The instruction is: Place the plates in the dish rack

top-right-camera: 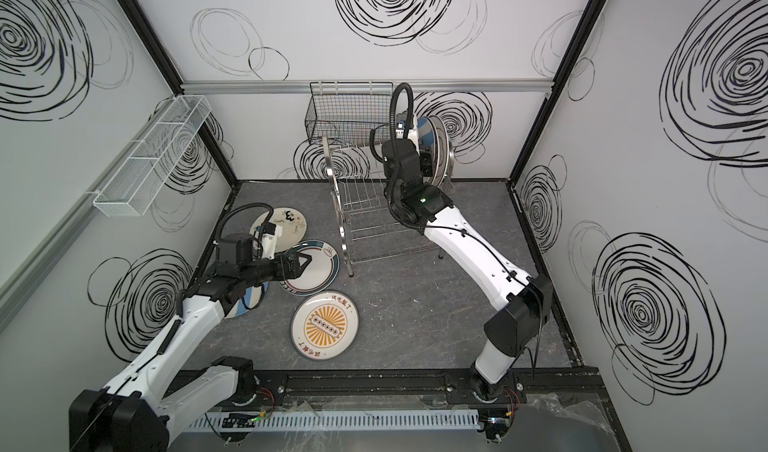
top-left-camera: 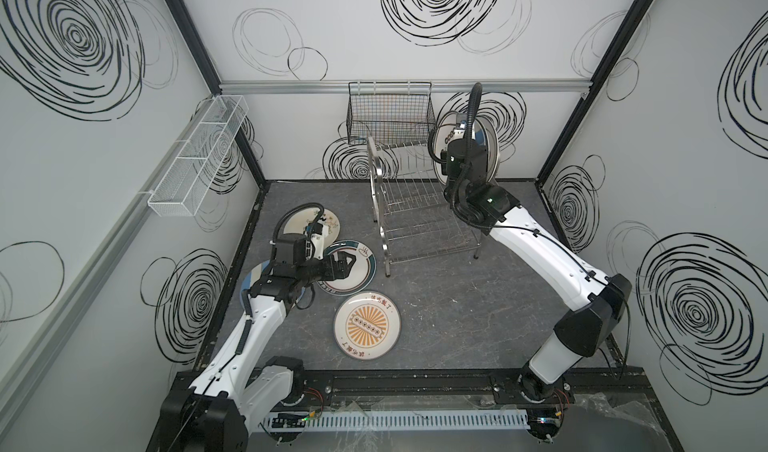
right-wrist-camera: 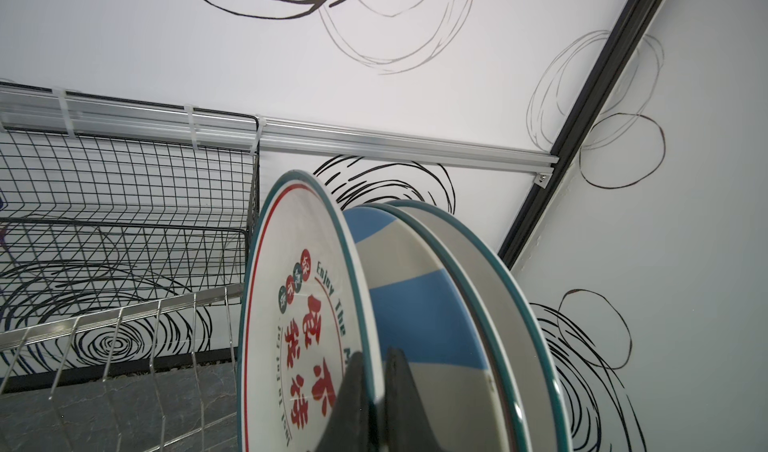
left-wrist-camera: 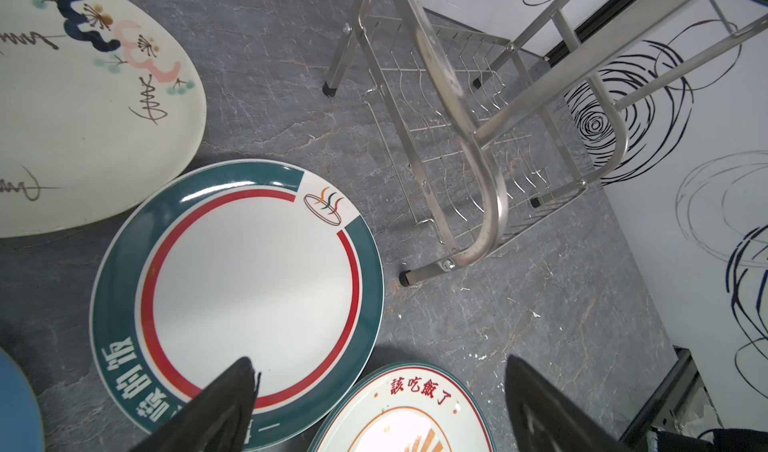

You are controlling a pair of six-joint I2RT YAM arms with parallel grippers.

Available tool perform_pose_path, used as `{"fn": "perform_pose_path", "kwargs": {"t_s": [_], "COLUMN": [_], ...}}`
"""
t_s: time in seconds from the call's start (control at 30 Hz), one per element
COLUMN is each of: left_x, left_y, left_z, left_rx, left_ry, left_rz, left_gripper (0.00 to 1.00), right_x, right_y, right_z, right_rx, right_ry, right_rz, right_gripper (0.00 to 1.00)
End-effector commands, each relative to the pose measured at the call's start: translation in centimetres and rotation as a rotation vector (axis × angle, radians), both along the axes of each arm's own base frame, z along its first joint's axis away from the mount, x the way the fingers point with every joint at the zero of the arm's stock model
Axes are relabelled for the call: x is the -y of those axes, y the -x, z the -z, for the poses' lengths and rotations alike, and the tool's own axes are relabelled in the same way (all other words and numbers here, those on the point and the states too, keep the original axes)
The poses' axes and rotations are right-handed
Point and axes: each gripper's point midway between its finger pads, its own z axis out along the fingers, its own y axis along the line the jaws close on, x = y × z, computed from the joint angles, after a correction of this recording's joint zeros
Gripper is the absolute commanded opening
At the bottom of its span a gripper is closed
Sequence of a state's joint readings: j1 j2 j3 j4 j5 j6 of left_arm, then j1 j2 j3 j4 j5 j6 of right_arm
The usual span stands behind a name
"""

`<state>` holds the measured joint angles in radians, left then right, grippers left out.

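Note:
The steel dish rack (top-left-camera: 415,208) stands at the back of the table. At its right end three plates stand upright. They are a white plate with red characters (right-wrist-camera: 299,325), a blue-cream striped plate (right-wrist-camera: 415,304) and a teal-edged plate (right-wrist-camera: 498,304). My right gripper (right-wrist-camera: 376,358) is shut on the rim of the characters plate. My left gripper (left-wrist-camera: 379,360) is open and empty above the teal-rim plate (left-wrist-camera: 249,296) and the orange sunburst plate (top-left-camera: 368,325). A flowered plate (top-left-camera: 328,225) lies behind them. A blue plate (top-left-camera: 253,279) is partly hidden under the left arm.
A black wire basket (top-left-camera: 388,113) hangs on the back wall just behind the rack. A long white mesh tray (top-left-camera: 199,154) is fixed to the left wall. The rack's left slots (right-wrist-camera: 124,346) hold nothing. Bare grey tabletop (top-left-camera: 478,312) lies in front of the rack.

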<state>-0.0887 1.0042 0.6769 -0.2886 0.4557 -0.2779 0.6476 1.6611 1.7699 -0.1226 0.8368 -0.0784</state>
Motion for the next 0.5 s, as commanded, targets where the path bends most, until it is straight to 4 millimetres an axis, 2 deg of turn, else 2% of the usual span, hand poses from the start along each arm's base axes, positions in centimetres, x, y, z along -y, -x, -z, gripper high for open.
{"fn": "perform_pose_path", "kwargs": {"t_s": [0.0, 0.23, 0.33, 0.37, 0.47], "left_x": [0.0, 0.0, -0.1, -0.1, -0.1], "left_y": [-0.2, 0.0, 0.1, 0.1, 0.2], "left_z": [-0.8, -0.8, -0.9, -0.9, -1.0], "left_rx": [0.041, 0.041, 0.046, 0.047, 0.049], "left_ry": [0.023, 0.028, 0.029, 0.03, 0.025], "left_rz": [-0.002, -0.006, -0.009, -0.01, -0.009], "left_gripper": [0.96, 0.96, 0.96, 0.96, 0.96], "right_x": [0.7, 0.6, 0.4, 0.4, 0.6], "right_y": [1.1, 1.7, 2.1, 2.3, 2.5], "right_z": [-0.7, -1.1, -1.4, -1.7, -3.0], "right_rx": [-0.002, 0.0, 0.006, 0.014, 0.046], "right_ry": [0.012, 0.021, 0.03, 0.028, 0.025], "right_rz": [0.005, 0.005, 0.017, 0.021, 0.026], "right_gripper": [0.1, 0.09, 0.04, 0.0, 0.0]}}
